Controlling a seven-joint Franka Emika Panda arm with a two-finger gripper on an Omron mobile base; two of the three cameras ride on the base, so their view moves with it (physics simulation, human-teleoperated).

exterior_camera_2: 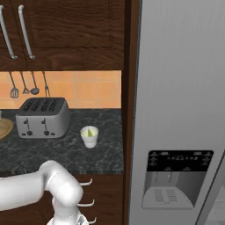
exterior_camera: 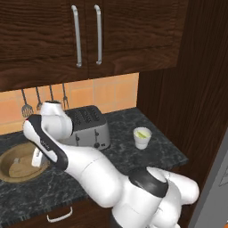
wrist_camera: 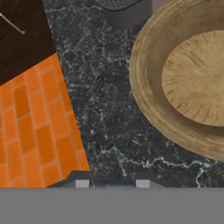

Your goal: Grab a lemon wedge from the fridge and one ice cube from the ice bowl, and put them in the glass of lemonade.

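Note:
My gripper [exterior_camera: 37, 159] hangs low over the counter beside the ice bowl [exterior_camera: 13, 171], a wide tan wooden bowl at the counter's left. In the hand view its dark fingertips [wrist_camera: 82, 183] stand a short way apart, and nothing is held between them. The bowl [wrist_camera: 148, 87] lies to the right there, and its floor looks bare. The glass of lemonade [exterior_camera: 142, 138] stands right of the toaster, also seen as a whitish cup [exterior_camera_2: 89, 137]. The yellow-green lemon wedge [exterior_camera: 141, 133] rests inside it. The grey fridge [exterior_camera_2: 176, 88] is on the right with its right-hand side open.
A steel toaster [exterior_camera: 87, 127] stands between the bowl and the glass, close behind my forearm. Utensils [exterior_camera: 26, 107] hang on the orange tile wall. Dark wood cabinets [exterior_camera: 84, 35] overhang the counter, and a tall wood panel [exterior_camera: 187, 89] bounds it on the right.

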